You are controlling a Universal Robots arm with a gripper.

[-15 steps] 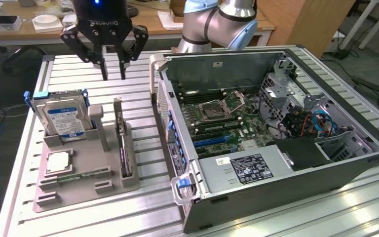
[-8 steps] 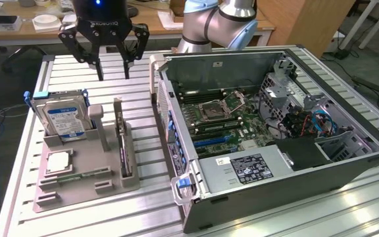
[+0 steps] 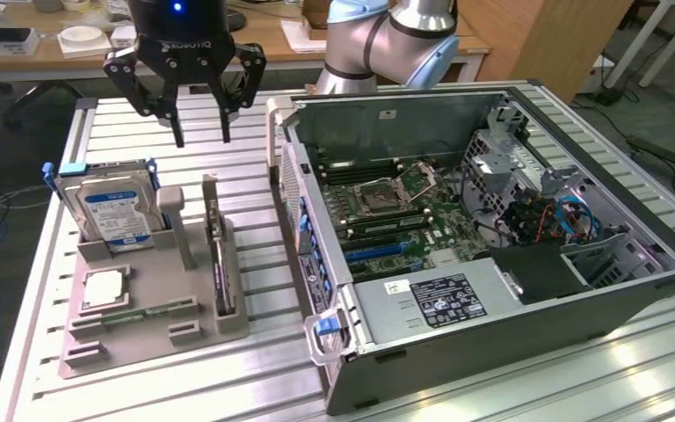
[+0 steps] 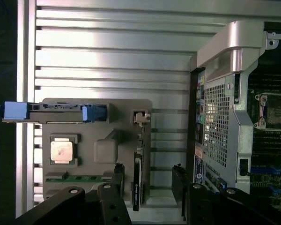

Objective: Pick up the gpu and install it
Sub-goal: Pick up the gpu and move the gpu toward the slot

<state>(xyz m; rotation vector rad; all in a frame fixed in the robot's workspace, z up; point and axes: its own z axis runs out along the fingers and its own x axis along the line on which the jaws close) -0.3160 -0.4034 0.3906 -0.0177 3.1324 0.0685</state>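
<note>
I see my claw (image 3: 201, 137) spread, empty, above the one gpu (image 3: 222, 264) standing in its tray (image 3: 138, 341) on the counter (image 3: 138, 387) — one hard drive (image 3: 109, 207), one chip (image 3: 103, 288) alongside.

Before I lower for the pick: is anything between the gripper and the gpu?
Nothing visible does. The open gripper hangs above the gpu, which stands on edge in the grey holder's slot. In the wrist view the card lies between the fingers, nearer one of them. The hard drive stands apart in its own slot.

gpu (image 3: 221, 264) half hidden in holder (image 3: 235, 330), arm (image 3: 375, 40) cropped
</note>
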